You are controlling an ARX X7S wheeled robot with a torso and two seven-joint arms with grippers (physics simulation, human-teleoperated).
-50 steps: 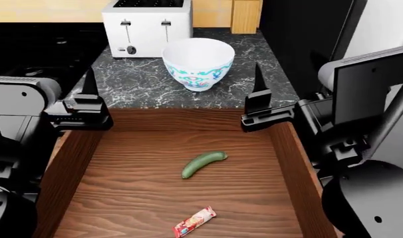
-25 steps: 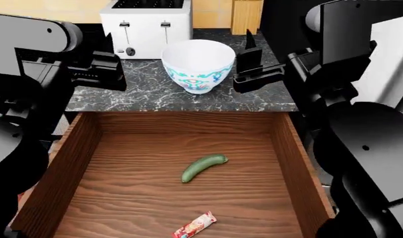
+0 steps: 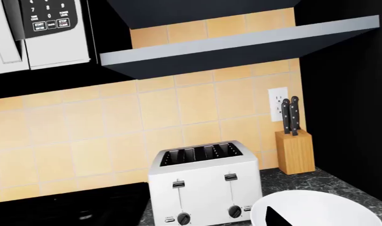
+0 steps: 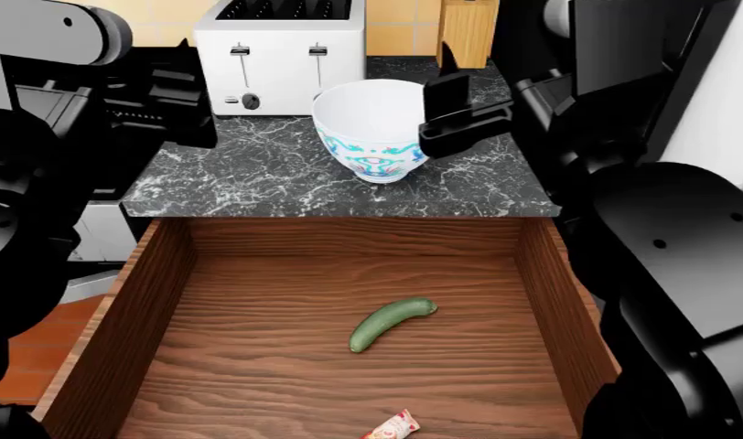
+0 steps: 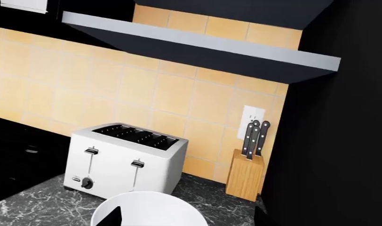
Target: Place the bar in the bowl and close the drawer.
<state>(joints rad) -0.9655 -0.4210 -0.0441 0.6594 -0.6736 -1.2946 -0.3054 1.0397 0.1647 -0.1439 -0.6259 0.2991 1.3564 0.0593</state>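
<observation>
The bar [image 4: 392, 426], in a red and white wrapper, lies on the drawer floor at the lower edge of the head view. The wooden drawer [image 4: 127, 320] stands wide open below the counter. On the counter sits the white bowl [image 4: 371, 128] with its teal and pink pattern, which also shows as the bowl [image 5: 150, 212] and the bowl [image 3: 316, 209] in the wrist views. My right gripper [image 4: 451, 80] hovers at the bowl's right rim, open and empty. My left gripper [image 4: 174, 84] is raised over the counter's left end, with one dark fingertip [image 3: 275, 219] showing well off centre. It holds nothing.
A green cucumber [image 4: 393, 323] lies mid-drawer. A white toaster [image 4: 280, 50] stands behind the bowl, with a wooden knife block [image 4: 469, 32] to its right. A black stove top [image 3: 65, 207] lies left of the toaster. Dark cabinet fronts rise at the right.
Both arms have risen from the drawer's back edge to above the counter, and the right gripper now sits beside the bowl. The head view shifted, so the bar now sits at its lower edge.
</observation>
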